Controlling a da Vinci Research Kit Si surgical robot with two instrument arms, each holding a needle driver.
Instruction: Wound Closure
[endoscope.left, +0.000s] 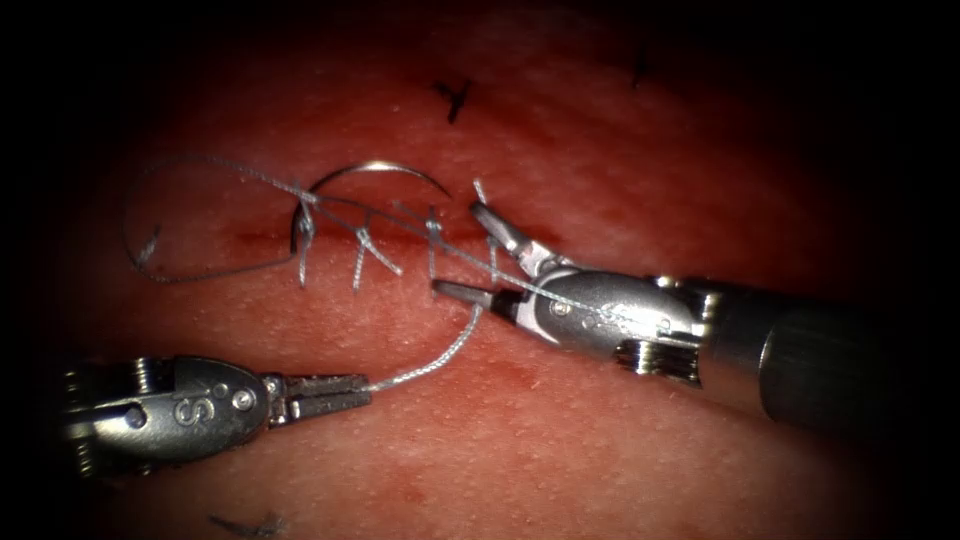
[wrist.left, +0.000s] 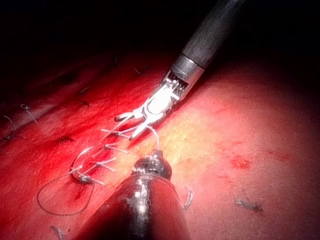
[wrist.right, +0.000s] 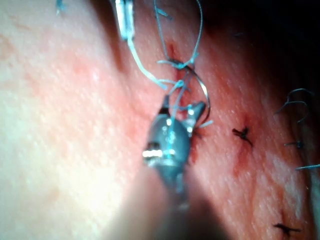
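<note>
Two tools work over the cut. At about eight o'clock in the endoscope view the left tool (endoscope.left: 340, 392) has its jaws pressed together on the thread (endoscope.left: 430, 365), which curves up toward the centre. The right tool (endoscope.left: 465, 250), entering from three o'clock, has its jaws spread wide; a strand of thread lies across its body and passes between the jaws, but they clamp nothing. From the left wrist view, the right tool (wrist.left: 127, 125) stands forked above the stitches.

Just beyond the open jaws, toward ten o'clock, several stitches (endoscope.left: 365, 255) cross the cut (endoscope.left: 260, 238). The needle (endoscope.left: 375, 170) arches above the cut at roughly eleven o'clock from centre, held by neither tool; its left end dips toward the tissue (endoscope.left: 600, 440) near the leftmost stitch, though whether it sits in the tissue I cannot tell. A loose loop of thread trails out to nine o'clock.

Risk, in my judgement: the free needle could get dragged if the held thread is pulled hard, and the strand draped over the right tool could snag in its wrist
</note>
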